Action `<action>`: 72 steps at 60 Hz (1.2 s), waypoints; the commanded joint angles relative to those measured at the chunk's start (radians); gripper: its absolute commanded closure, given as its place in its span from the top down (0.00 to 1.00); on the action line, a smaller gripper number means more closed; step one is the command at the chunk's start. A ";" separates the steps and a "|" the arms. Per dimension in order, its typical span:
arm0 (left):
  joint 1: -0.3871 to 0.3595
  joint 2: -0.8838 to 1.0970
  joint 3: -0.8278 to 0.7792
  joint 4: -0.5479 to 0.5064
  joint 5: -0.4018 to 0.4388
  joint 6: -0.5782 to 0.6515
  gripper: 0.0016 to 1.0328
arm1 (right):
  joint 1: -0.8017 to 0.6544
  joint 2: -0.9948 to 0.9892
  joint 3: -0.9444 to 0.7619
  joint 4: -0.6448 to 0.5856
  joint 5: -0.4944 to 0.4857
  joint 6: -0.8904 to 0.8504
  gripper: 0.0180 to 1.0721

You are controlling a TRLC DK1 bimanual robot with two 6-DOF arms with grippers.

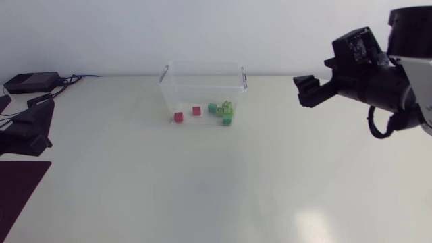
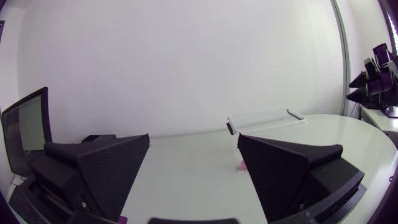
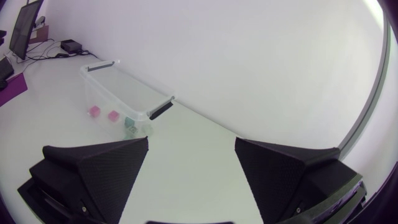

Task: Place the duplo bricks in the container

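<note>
Setting: robotics lab, test bench.
Evidence:
- Plain white table [image 1: 202, 189], bare work surface.
- One clear plastic container [image 1: 202, 88] near the table's far side, with small red and green duplo bricks [image 1: 227, 111] inside.
- Right arm [image 1: 378, 84], black and silver-grey, raised to the container's right.
- Left arm [image 1: 27, 128], black, well to the container's left.
- Black electronics box [image 1: 30, 82] with trailing cables [image 1: 71, 79], also well to the container's left.

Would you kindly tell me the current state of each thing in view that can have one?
container: upright, open on top, no lid on it.
red bricks: two, lying inside the container.
green bricks: clustered inside the container.
left end effector: open, holding nothing.
right end effector: open, holding nothing.
</note>
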 commanded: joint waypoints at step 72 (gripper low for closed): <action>-0.032 -0.324 -0.373 0.094 -0.059 -0.103 0.96 | -0.205 -0.911 -0.678 -0.024 0.012 0.205 0.96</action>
